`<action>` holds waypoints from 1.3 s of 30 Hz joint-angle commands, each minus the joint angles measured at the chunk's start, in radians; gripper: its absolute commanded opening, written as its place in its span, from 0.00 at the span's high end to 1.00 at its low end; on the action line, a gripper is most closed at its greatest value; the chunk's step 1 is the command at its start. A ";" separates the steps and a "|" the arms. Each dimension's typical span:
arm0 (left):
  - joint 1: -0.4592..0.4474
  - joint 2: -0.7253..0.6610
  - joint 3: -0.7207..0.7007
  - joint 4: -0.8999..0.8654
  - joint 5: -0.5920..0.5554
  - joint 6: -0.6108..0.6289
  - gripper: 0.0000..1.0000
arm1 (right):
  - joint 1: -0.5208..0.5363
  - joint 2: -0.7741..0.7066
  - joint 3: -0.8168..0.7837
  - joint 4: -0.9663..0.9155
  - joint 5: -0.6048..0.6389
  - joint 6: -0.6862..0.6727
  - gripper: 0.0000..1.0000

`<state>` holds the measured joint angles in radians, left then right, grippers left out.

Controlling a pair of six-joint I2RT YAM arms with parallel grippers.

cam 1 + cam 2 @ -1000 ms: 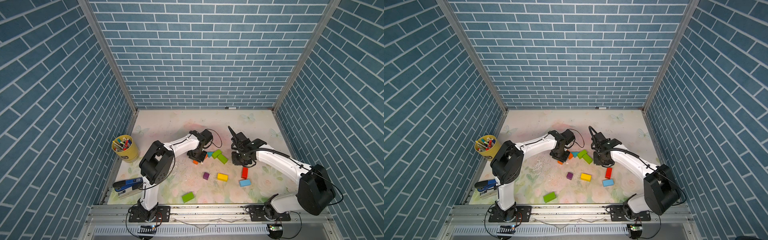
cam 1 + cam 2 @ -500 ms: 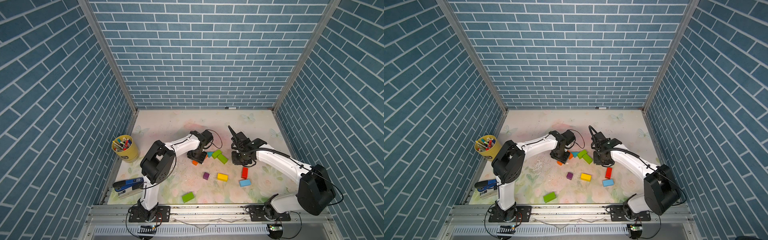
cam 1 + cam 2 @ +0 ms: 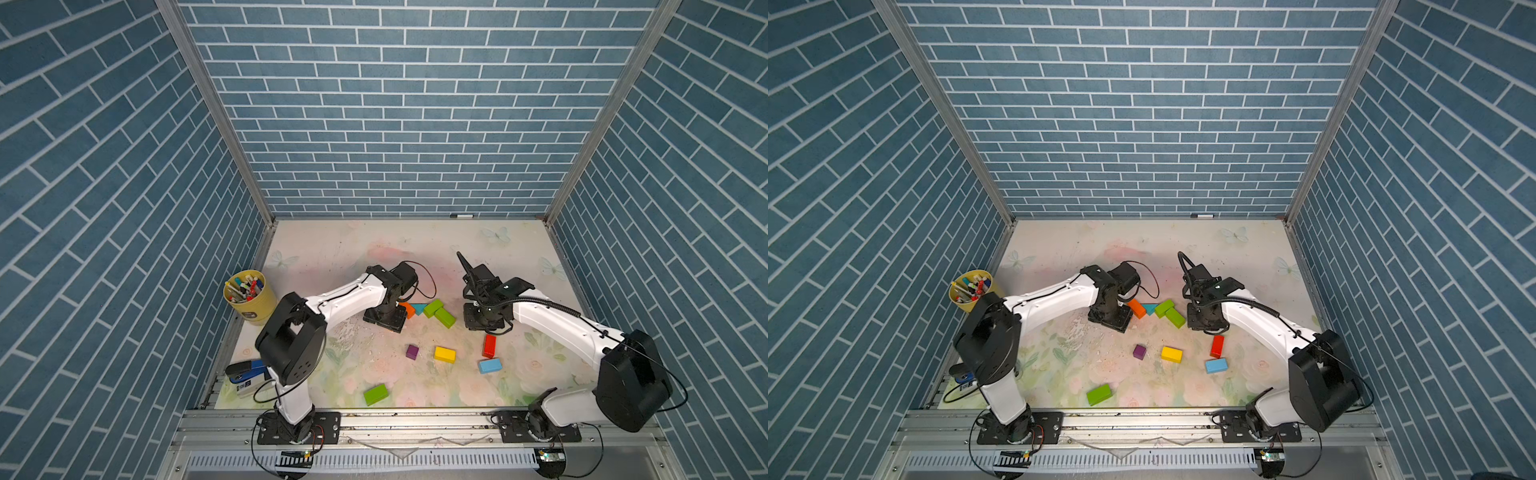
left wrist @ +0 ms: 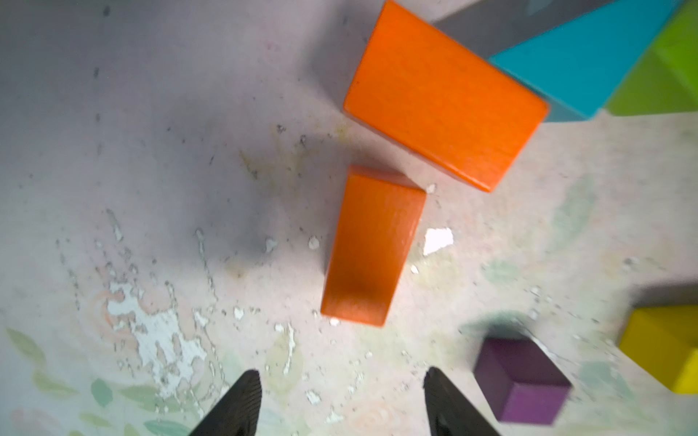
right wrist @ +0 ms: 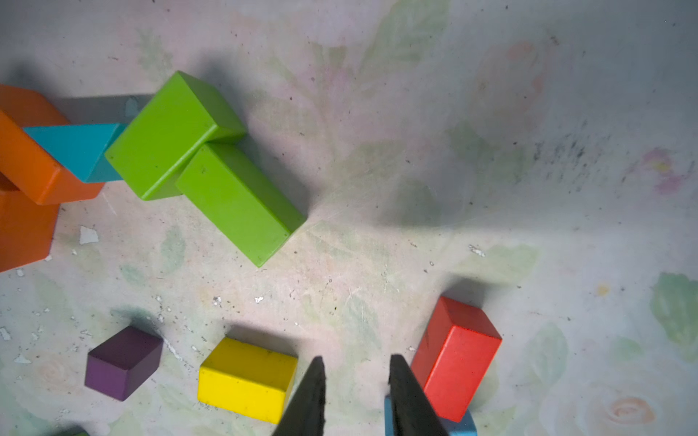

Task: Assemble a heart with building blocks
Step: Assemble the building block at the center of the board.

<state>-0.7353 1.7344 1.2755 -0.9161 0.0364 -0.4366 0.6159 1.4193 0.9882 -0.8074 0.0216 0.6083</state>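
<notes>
Left claw (image 4: 342, 392) hovers low over the bench (image 3: 332, 257), fingers spread wide, nothing between them. Just ahead of it lies an orange brick (image 4: 374, 249), clear of both fingers, one corner right up against a second orange brick (image 4: 445, 98). That second one touches the teal triangle (image 4: 589, 64), and past the triangle sit two green bricks (image 5: 170, 136) (image 5: 238, 200), pressed together in an L. So the heart (image 3: 432, 308) is only a top arc at mid-bench: orange, teal, green, green.

Right claw (image 5: 355, 364) hangs beside that arc on the green side, fingers only narrowly parted and empty. Under it, loose and apart from one another: purple cube (image 5: 122, 362), yellow brick (image 5: 245, 379) and red brick (image 5: 457, 355), with a light-blue brick (image 3: 489, 365) just beside the red one. A third green brick (image 3: 375, 394) lies alone near the front edge.
</notes>
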 commanded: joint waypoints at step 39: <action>0.053 0.061 -0.083 0.291 0.177 -0.427 0.26 | -0.005 -0.022 -0.037 -0.005 0.006 0.045 0.67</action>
<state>-0.6926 1.7802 1.1641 -0.6247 0.2153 -0.8780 0.6159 1.4151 0.9634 -0.7982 0.0185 0.6151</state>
